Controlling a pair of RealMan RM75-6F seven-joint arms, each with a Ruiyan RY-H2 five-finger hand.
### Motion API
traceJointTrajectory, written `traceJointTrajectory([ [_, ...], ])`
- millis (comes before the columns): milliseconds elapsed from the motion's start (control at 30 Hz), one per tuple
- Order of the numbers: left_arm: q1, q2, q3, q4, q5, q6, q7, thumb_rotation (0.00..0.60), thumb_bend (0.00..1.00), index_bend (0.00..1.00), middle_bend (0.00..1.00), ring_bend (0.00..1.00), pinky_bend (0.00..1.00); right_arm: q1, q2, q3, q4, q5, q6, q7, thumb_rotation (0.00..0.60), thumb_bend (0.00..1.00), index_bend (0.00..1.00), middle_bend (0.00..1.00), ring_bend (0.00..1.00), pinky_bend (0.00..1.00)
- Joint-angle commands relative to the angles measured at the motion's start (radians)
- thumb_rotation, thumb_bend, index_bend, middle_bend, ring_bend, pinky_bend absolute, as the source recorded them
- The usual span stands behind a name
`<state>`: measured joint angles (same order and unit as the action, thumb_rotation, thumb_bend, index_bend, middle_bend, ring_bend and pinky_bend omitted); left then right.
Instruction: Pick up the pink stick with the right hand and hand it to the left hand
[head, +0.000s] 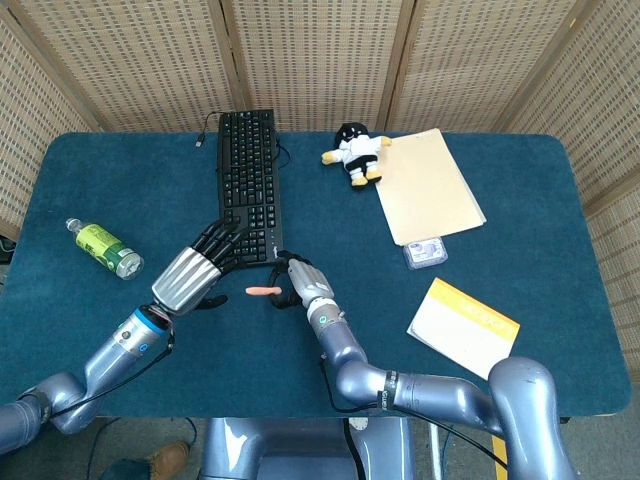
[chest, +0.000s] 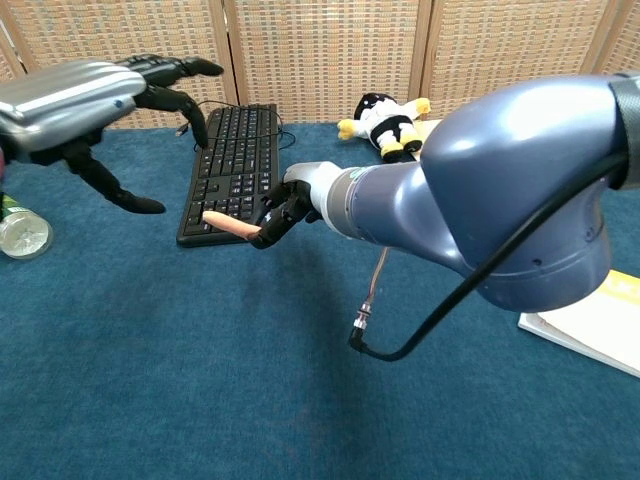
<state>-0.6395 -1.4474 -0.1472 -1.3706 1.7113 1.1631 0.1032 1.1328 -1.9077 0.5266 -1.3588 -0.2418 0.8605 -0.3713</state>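
The pink stick (head: 259, 291) (chest: 228, 223) is held level above the blue table, just in front of the keyboard. My right hand (head: 300, 281) (chest: 287, 205) pinches its right end, and the free end points left. My left hand (head: 197, 269) (chest: 95, 100) hovers open just left of the stick, fingers spread towards the keyboard and thumb hanging down. A small gap separates the left hand from the stick's tip.
A black keyboard (head: 247, 187) lies behind the hands. A green-labelled bottle (head: 104, 248) lies at the left. A plush toy (head: 353, 152), a tan folder (head: 428, 185), a small card case (head: 425, 251) and a yellow-and-white booklet (head: 463, 328) occupy the right half.
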Motion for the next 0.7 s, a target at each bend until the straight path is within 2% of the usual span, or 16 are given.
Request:
traceJointTrajectory([
  [33,-0.014,-0.021,0.009,0.009,-0.011,-0.020,0.019,0.600,0.18,0.42,0.00,0.00,0.00,-0.002,0.001,-0.001,-0.002,-0.002,0.002,0.010,0.600,0.62,0.68,0.16,0.00,0.05],
  [300,-0.024,-0.061,0.029,0.034,-0.027,-0.019,0.061,0.600,0.25,0.46,0.00,0.00,0.00,-0.002,0.008,-0.002,-0.019,-0.017,0.015,0.032,0.600,0.62,0.68,0.16,0.00,0.05],
  [700,-0.046,-0.111,0.026,0.063,-0.062,-0.028,0.065,0.600,0.30,0.46,0.00,0.00,0.00,-0.003,0.019,-0.009,-0.039,-0.020,0.016,0.047,0.600,0.62,0.68,0.17,0.00,0.05],
])
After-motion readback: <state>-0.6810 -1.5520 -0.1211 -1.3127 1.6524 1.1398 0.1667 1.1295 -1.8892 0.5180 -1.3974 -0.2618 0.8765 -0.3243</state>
